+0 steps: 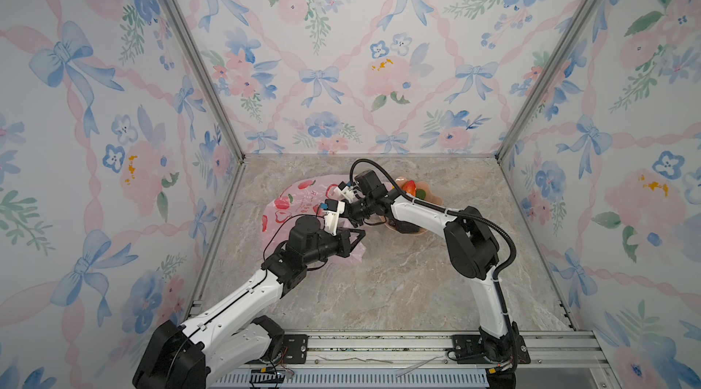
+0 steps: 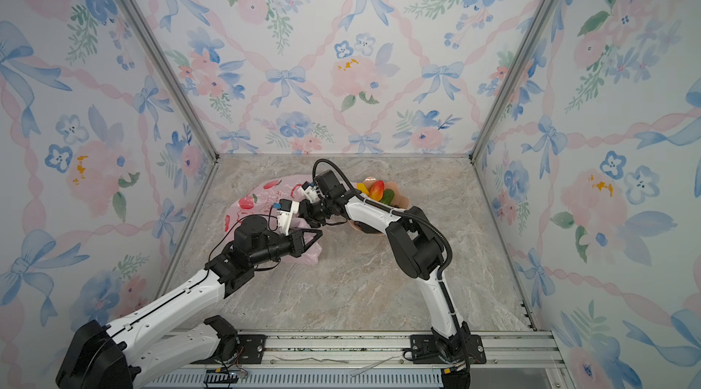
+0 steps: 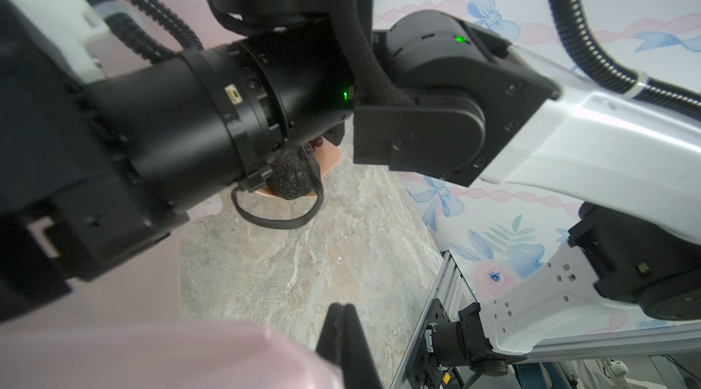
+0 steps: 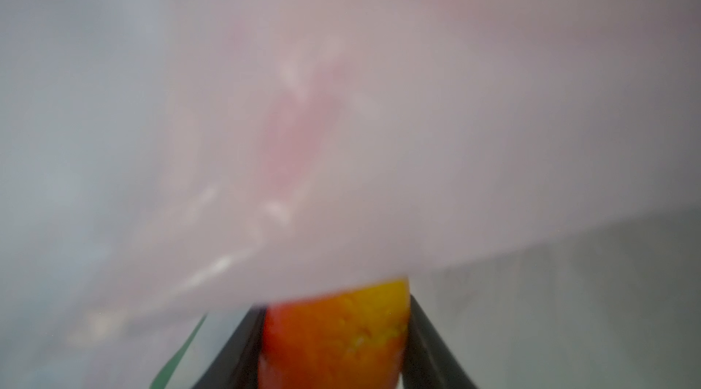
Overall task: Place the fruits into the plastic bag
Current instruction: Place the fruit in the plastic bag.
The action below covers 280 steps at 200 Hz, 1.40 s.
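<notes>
1. The plastic bag, pink with red fruit prints, lies on the marble tabletop left of centre in both top views. Its near-right edge is bunched under the left gripper.
2. In the left wrist view the left gripper sits at bottom centre with its fingers pressed flat together. Pink film runs right up to them and looks pinched there.
3. In the right wrist view the right gripper is part closed around a red-orange-yellow mango, one dark finger on each side. A green leaf strip shows at lower left.
4. Blurred pink bag film fills most of that frame, directly ahead of the held mango and close to it.
5. In both top views the right wrist hangs over the bag's right side, between the bag and the dish. Its fingers are hidden behind the left arm's camera mount.
6. The peach scalloped dish sits just right of the bag, partly under the right forearm.
7. The dish holds a second mango, a green kiwi half and a yellow fruit.
8. Mid-frame in the left wrist view, a black bumpy piece lies at the dish edge, with dark grapes above it.
</notes>
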### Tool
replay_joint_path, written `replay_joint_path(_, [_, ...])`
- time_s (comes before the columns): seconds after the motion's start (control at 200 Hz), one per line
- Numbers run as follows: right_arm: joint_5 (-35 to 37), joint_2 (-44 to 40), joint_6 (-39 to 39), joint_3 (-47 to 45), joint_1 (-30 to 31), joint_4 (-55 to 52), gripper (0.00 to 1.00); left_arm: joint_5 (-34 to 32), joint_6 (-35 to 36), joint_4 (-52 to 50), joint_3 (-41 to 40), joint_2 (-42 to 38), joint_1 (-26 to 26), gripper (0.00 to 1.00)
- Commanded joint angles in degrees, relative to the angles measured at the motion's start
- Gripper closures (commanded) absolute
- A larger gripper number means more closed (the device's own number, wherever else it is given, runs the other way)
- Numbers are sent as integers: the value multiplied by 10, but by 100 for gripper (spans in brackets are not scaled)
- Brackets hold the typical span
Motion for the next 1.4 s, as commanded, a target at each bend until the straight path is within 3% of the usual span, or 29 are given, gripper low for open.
replay_joint_path(0.0, [37, 30, 88, 0, 10, 78, 58, 15, 16, 25, -3, 4, -4, 100])
replay_joint_path(0.275, [109, 55, 135, -7, 33, 115, 55, 11, 20, 27, -11, 0, -4, 100])
replay_joint_path(0.605, [126, 67, 124, 6, 31, 108, 28, 7, 21, 29, -21, -11, -4, 100])
replay_joint_path(0.755, [137, 53, 98, 3, 25, 84, 21, 4, 19, 29, -27, -18, -3, 100])
replay_joint_path(1.395, [207, -35, -34, -7, 12, -56, 19, -16, 0, 24, -53, -49, 21, 100])
